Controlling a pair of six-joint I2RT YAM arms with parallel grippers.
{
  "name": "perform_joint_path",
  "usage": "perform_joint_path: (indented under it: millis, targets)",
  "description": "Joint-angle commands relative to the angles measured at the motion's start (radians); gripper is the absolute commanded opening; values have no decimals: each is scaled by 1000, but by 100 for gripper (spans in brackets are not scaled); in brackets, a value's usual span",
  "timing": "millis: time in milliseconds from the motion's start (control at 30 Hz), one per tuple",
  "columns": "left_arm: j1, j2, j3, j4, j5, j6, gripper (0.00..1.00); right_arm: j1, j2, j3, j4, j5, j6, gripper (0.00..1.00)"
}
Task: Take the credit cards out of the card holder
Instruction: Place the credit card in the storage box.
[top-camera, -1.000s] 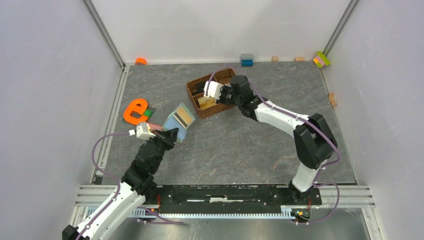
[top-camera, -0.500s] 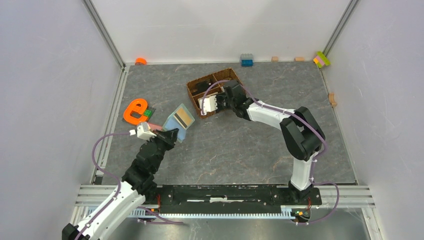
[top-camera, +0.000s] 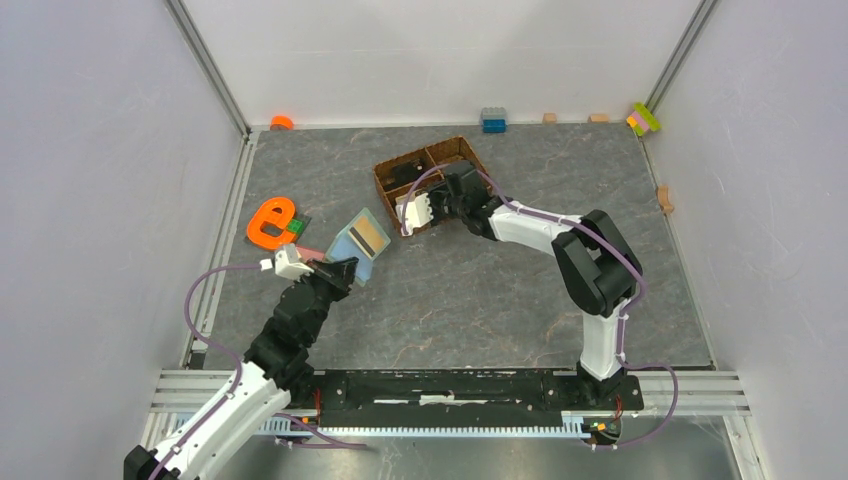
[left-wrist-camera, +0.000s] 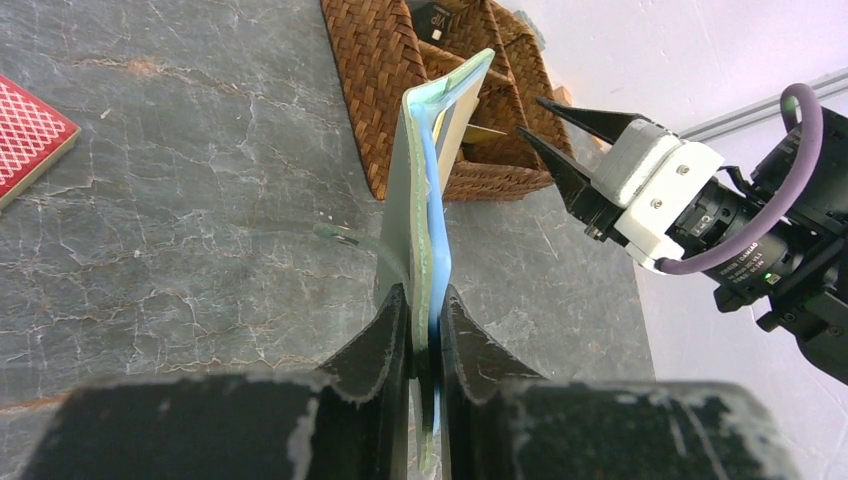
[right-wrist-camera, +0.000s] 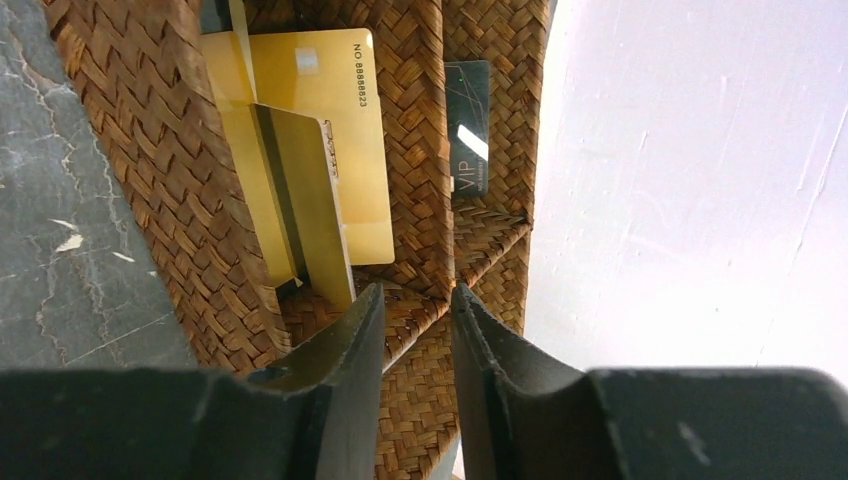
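Having come down over the basket (right-wrist-camera: 410, 150), the right gripper (right-wrist-camera: 412, 295) is now hanging at its rim with jaws parted and nothing between them. Two gold credit cards (right-wrist-camera: 320, 120) are lying in one compartment, one leaning across the other, and a dark VIP card (right-wrist-camera: 468, 130) is sitting in the compartment beside. The left gripper (left-wrist-camera: 425, 300) is clenching the card holder (left-wrist-camera: 420, 200) by its lower edge, holding it up on edge and partly open, with a tan card (top-camera: 369, 235) showing in its slot.
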Motion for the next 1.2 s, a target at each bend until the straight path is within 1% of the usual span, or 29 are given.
perform_joint_path:
  millis: [0,67,100,133,233,333,433,467,500,533,567,633,667,800,867,900,967,1000,1100,1167]
  targets:
    - [4,15,14,57,5,10,2,6,-66,-54,110,5,-20,37]
    - [4,21,13,62,13,10,2,10,-118,-104,149,-2,22,41]
    - [4,24,11,70,20,12,2,15,-141,-127,176,2,55,50]
    - [3,28,7,79,30,13,2,19,-169,-154,197,13,91,55]
    - [4,40,4,108,56,27,2,44,-241,-223,259,49,211,56]
    - [3,47,12,115,87,42,2,68,-291,-244,289,87,413,59]
    - [3,47,11,138,124,52,2,81,-362,-266,269,100,670,87]
    - [4,45,8,147,131,52,2,83,-395,-301,287,112,778,91]
    - [4,47,4,163,140,50,2,84,-424,-332,292,106,849,91]
    - [3,49,2,179,146,47,2,87,-456,-365,294,98,907,87]
    - [5,50,1,193,149,45,2,94,-485,-386,281,105,944,85]
    - [5,49,17,196,170,35,2,111,-539,-424,246,176,1031,85]
    - [4,49,24,204,194,25,3,118,-566,-442,233,198,1087,86]
    - [3,109,37,313,316,-3,2,133,-676,-556,237,187,1266,89]
    - [3,177,73,309,344,-15,2,149,-718,-603,233,168,1328,95]
    - [3,216,86,312,357,-12,2,155,-749,-637,249,143,1362,98]
    - [3,268,97,339,378,19,2,162,-809,-702,284,88,1423,98]
    - [3,284,90,365,378,43,2,164,-836,-727,282,88,1450,98]
    - [4,309,70,449,444,111,4,164,-905,-778,234,159,1487,98]
    - [3,326,92,444,505,161,4,164,-933,-767,160,266,1517,98]
